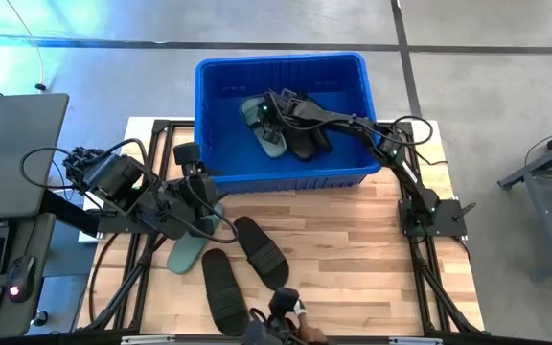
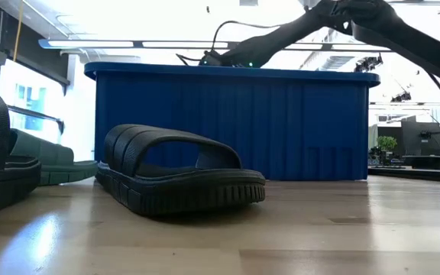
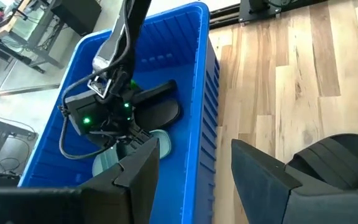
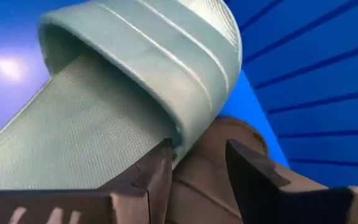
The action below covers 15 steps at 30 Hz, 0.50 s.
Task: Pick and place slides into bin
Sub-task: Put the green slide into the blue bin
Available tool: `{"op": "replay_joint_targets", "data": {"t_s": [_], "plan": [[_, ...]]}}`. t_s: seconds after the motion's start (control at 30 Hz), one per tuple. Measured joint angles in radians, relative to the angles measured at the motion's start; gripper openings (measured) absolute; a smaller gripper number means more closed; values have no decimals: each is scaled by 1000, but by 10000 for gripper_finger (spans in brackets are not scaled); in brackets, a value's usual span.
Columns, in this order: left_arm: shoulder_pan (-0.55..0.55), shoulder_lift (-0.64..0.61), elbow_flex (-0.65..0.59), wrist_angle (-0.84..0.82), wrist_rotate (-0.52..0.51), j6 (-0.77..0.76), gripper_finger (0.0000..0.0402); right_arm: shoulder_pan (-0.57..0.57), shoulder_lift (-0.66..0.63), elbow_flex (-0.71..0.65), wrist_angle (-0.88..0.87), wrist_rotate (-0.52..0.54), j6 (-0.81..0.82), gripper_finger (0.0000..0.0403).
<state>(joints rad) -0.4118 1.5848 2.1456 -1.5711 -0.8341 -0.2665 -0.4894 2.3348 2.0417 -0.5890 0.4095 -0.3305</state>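
The blue bin (image 1: 217, 115) stands at the far edge of the wooden table (image 1: 353, 249). Inside it lie three slides: one sage green slide (image 1: 260, 126) and two black slides (image 1: 307, 139) beside it, the three touching near the bin's middle.

On the table in front of the bin lie three more slides: a second green slide (image 1: 188, 251) near the left arm, and two black slides, one (image 1: 260, 247) just beside the green one and one (image 1: 222, 290) nearer the front edge. That makes six in view, four black and two green.

The right gripper (image 1: 272, 113) reaches into the bin and sits over the green slide there; its fingers stand slightly apart and grip nothing.

The left gripper (image 1: 191, 163) hovers at the bin's near wall, above the table, its jaws parted and empty.
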Motion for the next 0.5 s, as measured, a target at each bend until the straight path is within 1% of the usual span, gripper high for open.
{"op": "replay_joint_targets", "data": {"t_s": [0.1, 0.17, 0.33, 0.37, 0.4, 0.43, 0.47, 0.5], "plan": [[0, 0, 0, 0, 25, 10, 184, 11, -1, 42, -24, 1, 0, 140], [0, 0, 0, 0, 53, 31, 184, 19, 0, 94, -42, 0, 0, 139], [0, 4, 0, 0, 153, 75, 184, 50, -1, 310, -174, 0, 0, 139], [0, 5, 0, 0, 180, 83, 184, 59, -14, 317, -163, 3, -3, 139], [0, 5, 0, 1, 209, 92, 184, 67, -55, 277, -111, 3, -11, 138], [0, 4, -6, 3, 237, 103, 184, 74, -93, 243, -96, -9, -16, 137], [0, 3, -15, 1, 264, 103, 184, 84, -129, 221, -78, -23, -16, 137], [-1, 3, -28, 2, 292, 99, 184, 88, -167, 204, -71, -59, -6, 135]]}}
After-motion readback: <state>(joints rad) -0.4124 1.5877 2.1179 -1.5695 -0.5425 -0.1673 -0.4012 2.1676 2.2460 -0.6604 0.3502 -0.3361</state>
